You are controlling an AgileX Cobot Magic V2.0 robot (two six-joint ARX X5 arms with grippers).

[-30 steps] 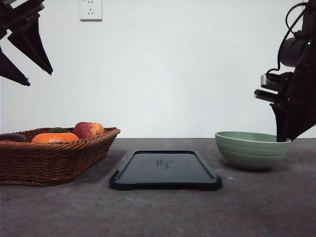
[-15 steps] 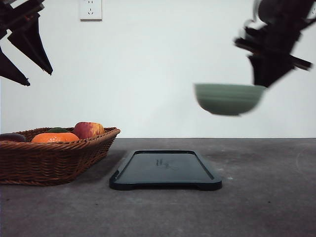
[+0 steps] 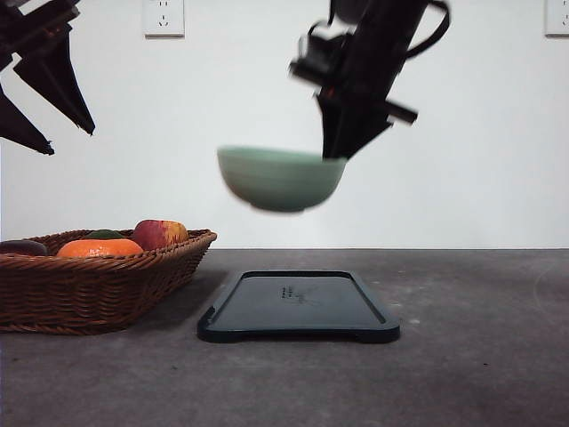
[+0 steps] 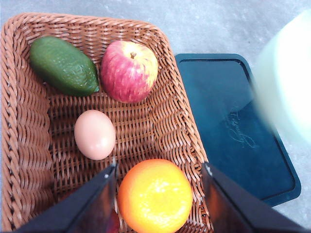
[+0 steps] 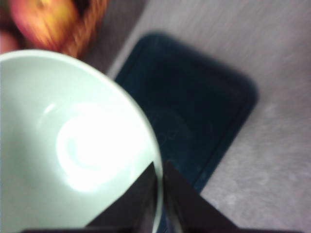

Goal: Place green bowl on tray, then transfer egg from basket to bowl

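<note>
The pale green bowl hangs in the air above the left part of the dark tray. My right gripper is shut on the bowl's right rim. In the right wrist view the fingers pinch the rim of the bowl over the tray. A pinkish-brown egg lies in the wicker basket. My left gripper is open above that basket, high at the left. The basket sits left of the tray.
An apple, an orange and a green avocado share the basket with the egg. The orange lies right next to the egg, under my left fingers. A wall socket is on the back wall.
My right gripper lifted the bowl off the table at the right and carried it left, now over the tray's left part. The left arm has not moved.
</note>
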